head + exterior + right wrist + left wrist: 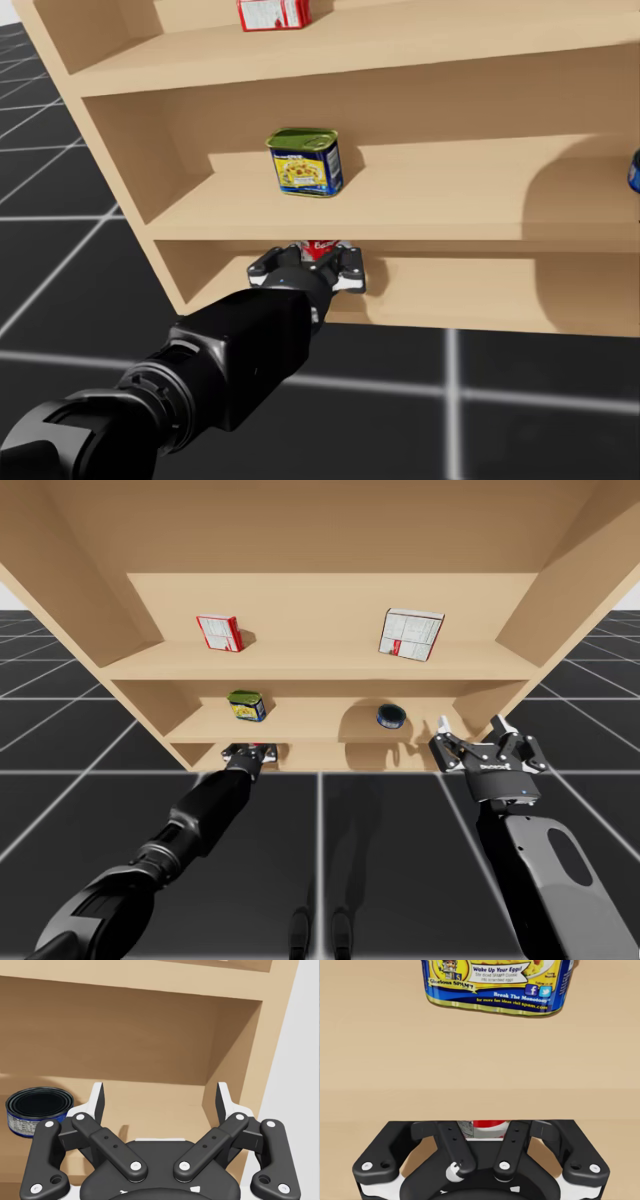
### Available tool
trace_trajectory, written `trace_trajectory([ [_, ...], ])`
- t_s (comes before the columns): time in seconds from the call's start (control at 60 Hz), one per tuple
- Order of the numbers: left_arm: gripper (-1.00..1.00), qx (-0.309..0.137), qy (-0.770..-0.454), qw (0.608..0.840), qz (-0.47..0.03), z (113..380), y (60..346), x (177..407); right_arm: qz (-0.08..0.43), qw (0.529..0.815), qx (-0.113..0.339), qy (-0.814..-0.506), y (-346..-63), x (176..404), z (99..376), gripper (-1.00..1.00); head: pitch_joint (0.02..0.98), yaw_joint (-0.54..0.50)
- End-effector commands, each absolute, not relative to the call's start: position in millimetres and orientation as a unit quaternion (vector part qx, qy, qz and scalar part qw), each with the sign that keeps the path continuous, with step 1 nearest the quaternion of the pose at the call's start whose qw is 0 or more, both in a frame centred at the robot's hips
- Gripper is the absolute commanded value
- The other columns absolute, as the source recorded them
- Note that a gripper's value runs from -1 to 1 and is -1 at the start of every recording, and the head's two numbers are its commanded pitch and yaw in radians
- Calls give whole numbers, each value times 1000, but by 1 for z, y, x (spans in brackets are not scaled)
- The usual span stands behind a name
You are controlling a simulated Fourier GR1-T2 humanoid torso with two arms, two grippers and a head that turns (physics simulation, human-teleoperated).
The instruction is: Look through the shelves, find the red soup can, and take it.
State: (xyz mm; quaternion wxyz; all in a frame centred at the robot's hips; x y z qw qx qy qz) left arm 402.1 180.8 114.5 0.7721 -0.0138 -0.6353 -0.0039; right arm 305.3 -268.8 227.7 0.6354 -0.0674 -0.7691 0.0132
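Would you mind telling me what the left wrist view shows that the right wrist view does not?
Left wrist view: my left gripper is shut on the red soup can, and a blue-and-yellow rectangular can sits on the shelf board above and ahead of it.
Right wrist view: my right gripper is open with nothing between its fingers, and a dark blue round tin sits on a board ahead, off to one side.
Both: the light wooden shelf unit.

Shelf board [480,246] sits close over my left gripper [311,264] and red soup can [323,245].
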Motion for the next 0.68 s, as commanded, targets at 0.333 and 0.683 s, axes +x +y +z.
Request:
trace_trajectory([
  [0.333,851,-19,-648,760,-40,137,196,360,11,635,-69,-769,-271,306,228,-1000,686,262],
  [0.683,856,-19,-631,772,-72,149,224,279,12,636,-69,-769,-271,307,227,-1000,685,261],
])
